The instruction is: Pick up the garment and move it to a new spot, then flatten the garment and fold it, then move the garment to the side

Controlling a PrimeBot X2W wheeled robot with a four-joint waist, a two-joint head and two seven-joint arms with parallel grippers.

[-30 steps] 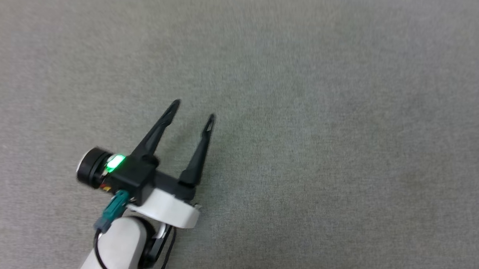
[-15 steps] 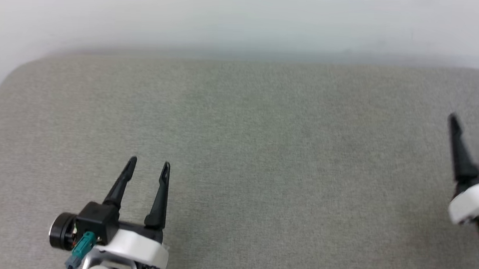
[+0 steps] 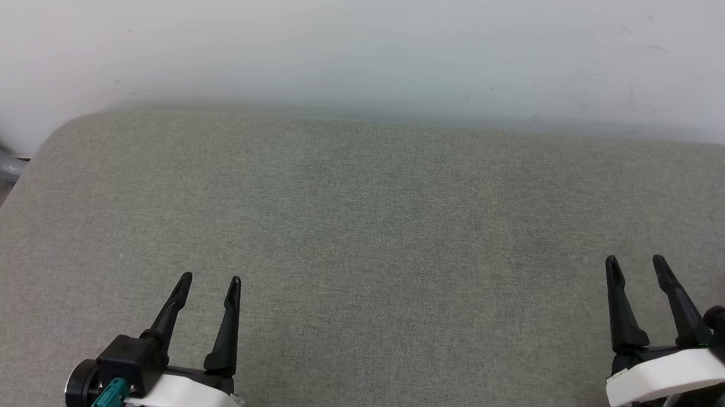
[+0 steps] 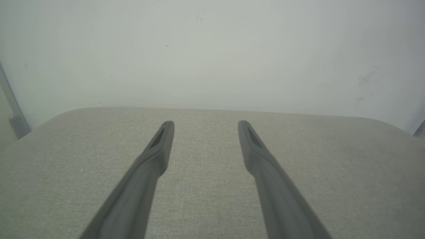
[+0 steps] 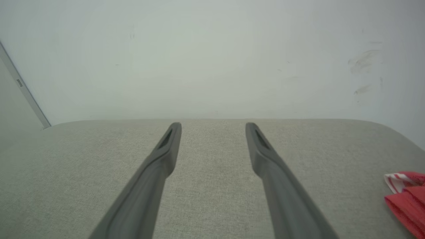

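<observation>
Wide apart and empty, my left gripper sits at the lower left of the head view, its fingers pointing up the frame over the grey fabric surface. My right gripper is at the lower right, its jaws spread just as wide with nothing between them. The garment shows as a red bunch with a strip of red-and-white trim at the lower right edge of my right wrist view, lying on the surface, apart from my fingers. A pale wall fills the top of the frame.
</observation>
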